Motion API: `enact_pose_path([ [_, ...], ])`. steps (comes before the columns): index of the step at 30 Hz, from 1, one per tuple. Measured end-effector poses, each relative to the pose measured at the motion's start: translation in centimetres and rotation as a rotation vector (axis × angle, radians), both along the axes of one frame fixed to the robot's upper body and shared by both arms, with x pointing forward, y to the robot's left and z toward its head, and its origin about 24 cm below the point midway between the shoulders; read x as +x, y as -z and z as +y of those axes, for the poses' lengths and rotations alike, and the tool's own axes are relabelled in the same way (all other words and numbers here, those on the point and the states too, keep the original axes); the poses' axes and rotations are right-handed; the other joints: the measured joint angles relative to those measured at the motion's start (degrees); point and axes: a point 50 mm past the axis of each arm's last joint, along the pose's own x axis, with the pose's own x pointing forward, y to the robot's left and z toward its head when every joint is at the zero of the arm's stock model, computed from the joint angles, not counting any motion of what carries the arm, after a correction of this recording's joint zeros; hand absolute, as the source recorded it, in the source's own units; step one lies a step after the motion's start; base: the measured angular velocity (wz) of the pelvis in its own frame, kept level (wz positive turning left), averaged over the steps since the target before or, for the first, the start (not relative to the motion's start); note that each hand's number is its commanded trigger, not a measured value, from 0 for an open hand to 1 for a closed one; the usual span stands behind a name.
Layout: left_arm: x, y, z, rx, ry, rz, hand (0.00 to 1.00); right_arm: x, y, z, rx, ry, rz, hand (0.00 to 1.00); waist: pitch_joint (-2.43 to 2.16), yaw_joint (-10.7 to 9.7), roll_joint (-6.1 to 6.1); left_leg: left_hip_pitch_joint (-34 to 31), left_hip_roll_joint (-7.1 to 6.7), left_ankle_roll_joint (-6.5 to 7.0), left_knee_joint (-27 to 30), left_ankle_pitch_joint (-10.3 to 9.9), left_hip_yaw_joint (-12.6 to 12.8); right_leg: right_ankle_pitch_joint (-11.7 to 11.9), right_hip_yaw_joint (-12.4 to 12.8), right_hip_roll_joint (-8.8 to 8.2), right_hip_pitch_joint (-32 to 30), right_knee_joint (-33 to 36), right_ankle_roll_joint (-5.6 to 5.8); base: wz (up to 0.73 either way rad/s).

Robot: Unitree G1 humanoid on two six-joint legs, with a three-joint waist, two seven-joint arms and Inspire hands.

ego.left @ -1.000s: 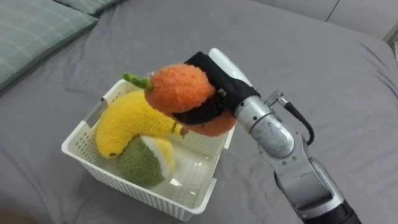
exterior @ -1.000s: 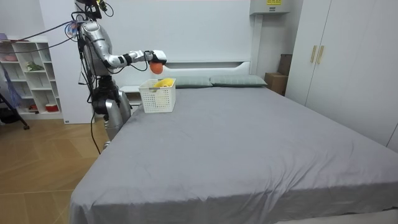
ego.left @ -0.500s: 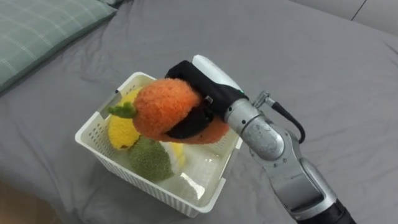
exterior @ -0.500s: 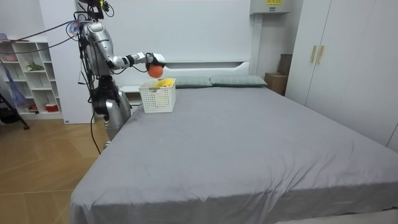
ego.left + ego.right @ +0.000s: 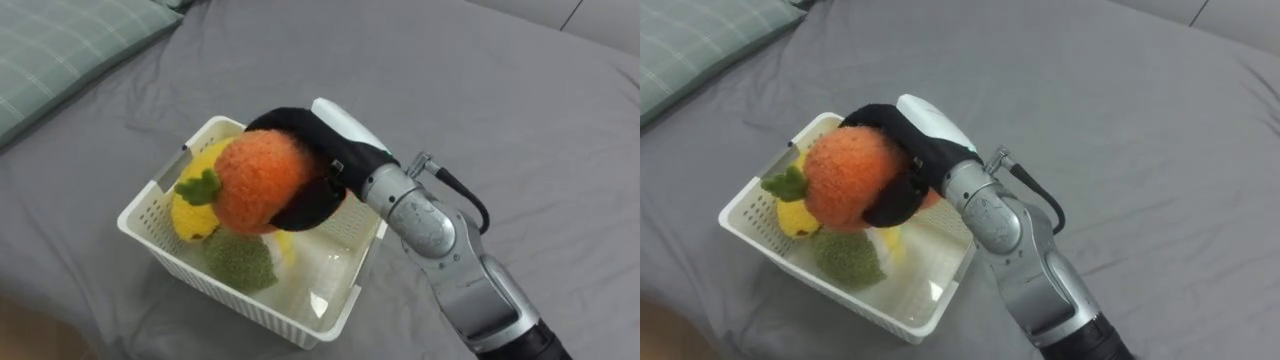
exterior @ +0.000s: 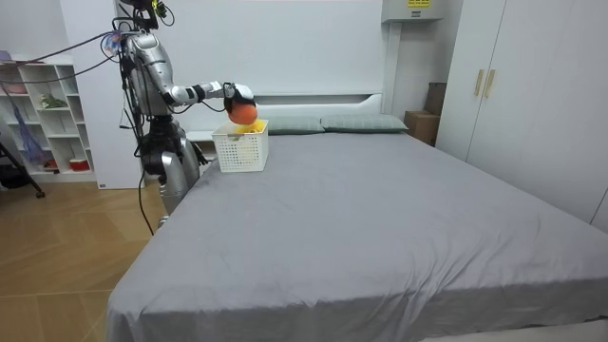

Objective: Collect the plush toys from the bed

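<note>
Standing beside the bed [image 5: 480,90], the robot holds its right hand [image 5: 332,160] over the white basket [image 5: 235,297] that rests on it, fingers curled round an orange plush [image 5: 262,180] just above the yellow toy [image 5: 190,208] and green toy [image 5: 240,263] lying inside.

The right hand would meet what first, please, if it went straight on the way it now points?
Can't be told, nor whether it would meet anything in the basket at all: the right hand, gripping the orange toy, points to the left, but depth is unclear, and so is how far it tilts up or down.
</note>
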Motion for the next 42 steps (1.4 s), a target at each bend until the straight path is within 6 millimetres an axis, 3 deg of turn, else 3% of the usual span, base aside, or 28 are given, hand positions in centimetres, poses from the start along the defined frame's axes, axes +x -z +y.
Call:
enact_pose_path([
  [23, -0.5, 0.1, 0.5, 0.014, -0.003, 0.026, 0.00, 0.4, -0.4, -0.7, 0.018, 0.057, -0.034, 0.00, 0.00, -1.9, 0.20, 1.0, -0.01, 0.06, 0.0, 0.0, 0.5, 0.0, 0.7, -0.09, 1.2, 0.2, 0.00, -0.01],
  [29, -0.7, 0.1, 0.8, 0.014, -0.032, 0.025, 0.00, 0.8, -0.8, -1.6, 0.060, 0.110, -0.052, 0.00, -0.57, -3.1, 0.49, 1.2, -0.03, 0.07, 0.2, 0.0, 0.5, 0.0, 0.6, -0.09, 1.2, 0.2, 0.00, 0.00],
  [36, -2.1, 0.4, 1.3, 0.009, -0.100, 0.054, 0.00, 1.2, -1.9, -5.2, 0.202, 0.306, -0.128, 0.00, -0.46, -5.3, 1.12, 2.3, -0.02, 0.07, 0.1, 0.0, 0.7, 0.0, 1.2, -0.05, 2.0, 0.2, 0.00, -0.02],
  [42, -3.3, 0.6, 1.4, 0.019, -0.117, 0.078, 0.00, 1.0, -1.9, -8.2, 0.312, 0.476, -0.178, 0.00, -1.01, -9.1, 2.22, 2.3, 0.04, 0.09, -0.3, 0.0, 1.1, 0.0, 1.5, -0.07, 2.0, 0.3, 0.02, -0.03],
])
